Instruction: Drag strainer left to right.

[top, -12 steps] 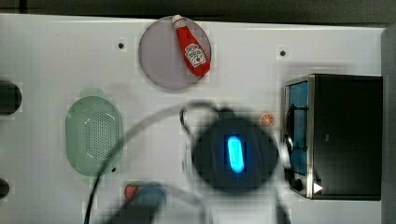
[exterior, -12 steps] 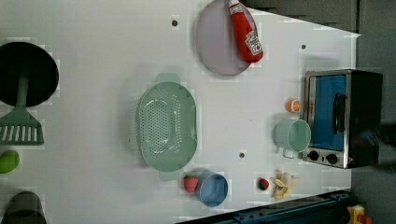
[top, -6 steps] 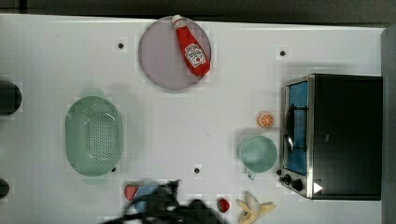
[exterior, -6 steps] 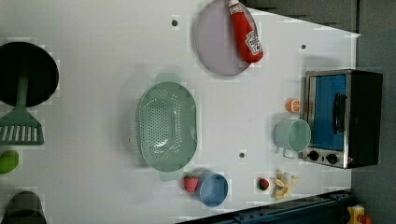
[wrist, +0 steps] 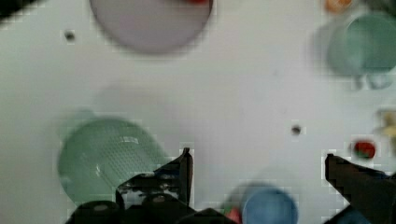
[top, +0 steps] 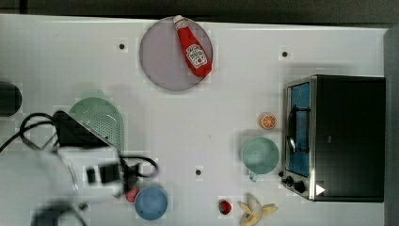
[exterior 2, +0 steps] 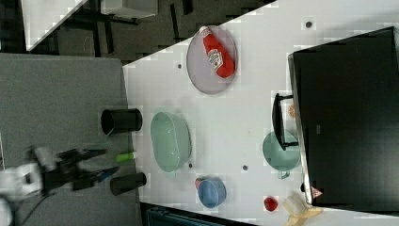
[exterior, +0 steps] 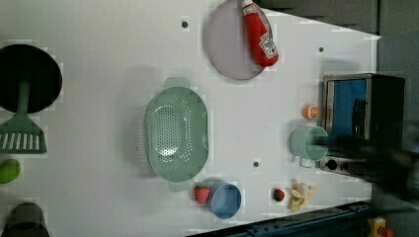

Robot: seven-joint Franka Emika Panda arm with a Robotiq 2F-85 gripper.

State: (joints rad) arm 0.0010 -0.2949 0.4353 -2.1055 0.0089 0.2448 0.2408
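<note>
arm [top: 75, 155] swung over strainer [top: 101, 120]

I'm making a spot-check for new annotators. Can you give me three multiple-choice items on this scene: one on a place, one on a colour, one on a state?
1. Where does the ketchup bottle lie?
A on the grey plate
B in the strainer
C on the toaster oven

2. What colour is the bowl beside the strawberry?
A red
B blue
C yellow

3. How is the gripper?
A open, holding nothing
B shut on the mug
C shut on the strainer

Answers: 1 A, the bottle rests across the plate. 2 B, plainly blue. 3 A, the wrist view shows the fingers wide apart.
</note>
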